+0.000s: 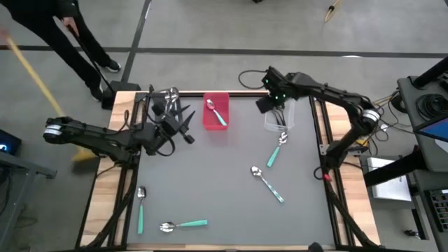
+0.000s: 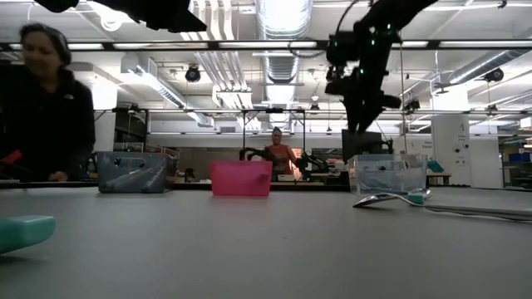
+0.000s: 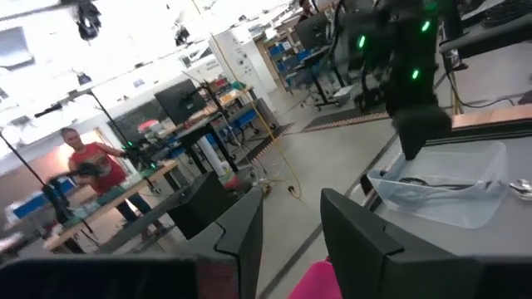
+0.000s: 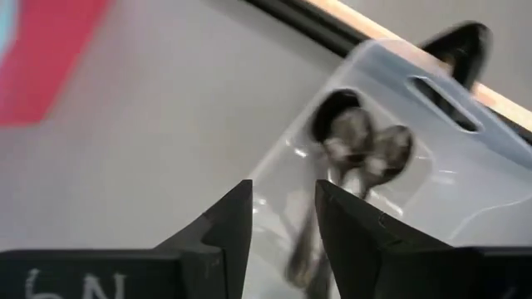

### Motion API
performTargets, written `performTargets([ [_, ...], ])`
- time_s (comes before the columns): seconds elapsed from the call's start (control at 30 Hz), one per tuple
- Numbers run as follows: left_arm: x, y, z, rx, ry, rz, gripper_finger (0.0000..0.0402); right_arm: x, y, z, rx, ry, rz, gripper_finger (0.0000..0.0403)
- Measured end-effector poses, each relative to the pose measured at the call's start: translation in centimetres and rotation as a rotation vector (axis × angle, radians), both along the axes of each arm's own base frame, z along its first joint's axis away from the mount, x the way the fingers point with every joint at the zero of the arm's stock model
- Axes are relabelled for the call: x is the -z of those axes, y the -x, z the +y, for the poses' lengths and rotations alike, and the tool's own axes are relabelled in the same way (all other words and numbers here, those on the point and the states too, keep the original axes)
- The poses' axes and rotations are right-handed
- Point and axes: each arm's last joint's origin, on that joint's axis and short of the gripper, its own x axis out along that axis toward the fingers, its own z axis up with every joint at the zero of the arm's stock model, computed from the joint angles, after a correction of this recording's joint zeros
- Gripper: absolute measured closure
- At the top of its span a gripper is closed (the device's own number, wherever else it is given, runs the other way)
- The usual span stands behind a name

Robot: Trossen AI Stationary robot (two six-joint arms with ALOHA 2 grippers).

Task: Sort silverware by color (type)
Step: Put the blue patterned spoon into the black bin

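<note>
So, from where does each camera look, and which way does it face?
High: above the table, straight down; both arms, red bin.
Low: table height, level toward the room; an arm above the clear bin.
Left wrist: past left end effector toward the right arm.
Right wrist: past right end effector into the clear bin, shared by all.

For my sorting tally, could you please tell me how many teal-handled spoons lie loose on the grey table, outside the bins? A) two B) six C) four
C: the high view shows four loose ones, one near the clear bin, one mid-table, one at the left edge and one at the front.
</note>
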Motion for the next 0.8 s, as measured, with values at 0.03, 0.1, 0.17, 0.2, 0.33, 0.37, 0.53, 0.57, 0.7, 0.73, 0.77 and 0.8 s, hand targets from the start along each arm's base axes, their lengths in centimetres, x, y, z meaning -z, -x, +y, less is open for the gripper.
performTargets([
  [0.03,0.1,0.0,0.0,0.002,0.016,-0.001,0.0297,-0.4,-0.3,0.8,-0.023,0.008,-0.011,0.0281],
  [0.1,0.6,0.0,-0.1,0.01,0.067,-0.002,0.0297,-1.1,-0.9,2.6,-0.07,0.027,-0.031,0.0284],
  [0.17,1.4,-0.1,-0.2,0.027,0.128,0.013,0.0297,-1.5,-1.4,4.4,-0.113,0.055,-0.033,0.0286],
  [0.2,1.8,-0.1,-0.3,0.045,0.162,0.023,0.0297,-1.6,-1.6,5.3,-0.133,0.071,-0.032,0.0288],
  [0.33,3.4,0.0,-0.7,0.166,0.318,0.091,0.0297,-1.5,-2.6,9.0,-0.236,0.119,-0.034,0.0292],
  [0.37,3.8,0.0,-0.9,0.206,0.365,0.109,0.0297,-1.4,-2.9,9.9,-0.257,0.125,-0.041,0.0293],
  [0.53,5.2,0.3,-1.3,0.312,0.579,0.182,0.0297,-0.4,-4.4,13.8,-0.353,0.117,-0.08,0.0296],
  [0.57,5.4,0.4,-1.3,0.313,0.611,0.192,0.0297,-0.3,-4.6,14.5,-0.363,0.112,-0.087,0.0296],
  [0.7,6.1,0.9,-1.3,0.262,0.699,0.219,0.0297,0.2,-5.1,17.0,-0.407,0.089,-0.098,0.0296],
  [0.73,6.3,1.0,-1.3,0.251,0.713,0.222,0.0297,0.2,-5.1,17.6,-0.412,0.084,-0.104,0.0296],
  [0.77,6.3,1.0,-1.2,0.241,0.719,0.224,0.0297,0.2,-5.2,18.1,-0.416,0.078,-0.11,0.0296],
  [0.8,6.4,1.1,-1.2,0.234,0.725,0.226,0.0297,0.2,-5.2,18.6,-0.421,0.072,-0.114,0.0296],
])
